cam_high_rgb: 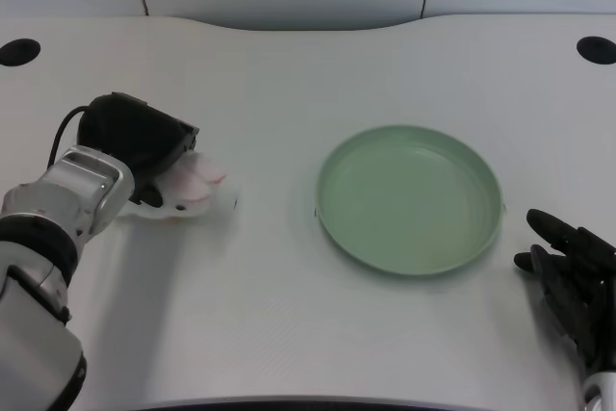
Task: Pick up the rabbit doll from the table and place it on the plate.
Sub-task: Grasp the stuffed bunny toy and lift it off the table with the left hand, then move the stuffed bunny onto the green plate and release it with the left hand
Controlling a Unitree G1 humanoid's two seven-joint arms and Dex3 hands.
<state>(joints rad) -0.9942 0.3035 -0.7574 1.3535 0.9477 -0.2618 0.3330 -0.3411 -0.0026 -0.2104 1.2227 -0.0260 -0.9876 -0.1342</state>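
Left hand (135, 141) sits over the rabbit doll (191, 185) at the left side of the white table (269, 315). The hand covers the doll's near part from above and from the robot's side; only the pale body and pink ears stick out to the right, toward the plate (409, 199). The hand looks wrapped onto the doll, but the fingers are hidden under the black palm and behind the doll, so I cannot tell whether they are really closed on it or just resting against it. The doll seems to lie on the table, with a faint shadow under it; lifted or not is too close to call.

The approach comes from the left and above, probably so the forearm (72, 194) stays clear of the plate and the doll's long axis points at the target. The green plate is well apart from the doll, to the right, with nothing in it. It is flat with a low rim, so the drop should be easy as long as the doll clears the near edge.

Right hand (573, 281) waits at the lower right, just beside the plate's rim, not touching, fingers spread, holding nothing. It stays out of the transfer path.

Judged step: grasping stage, early in the task. Next comes a firm hold, a lift, then a carry rightward over the rim. Risk: the soft doll may slip from a partial hold.
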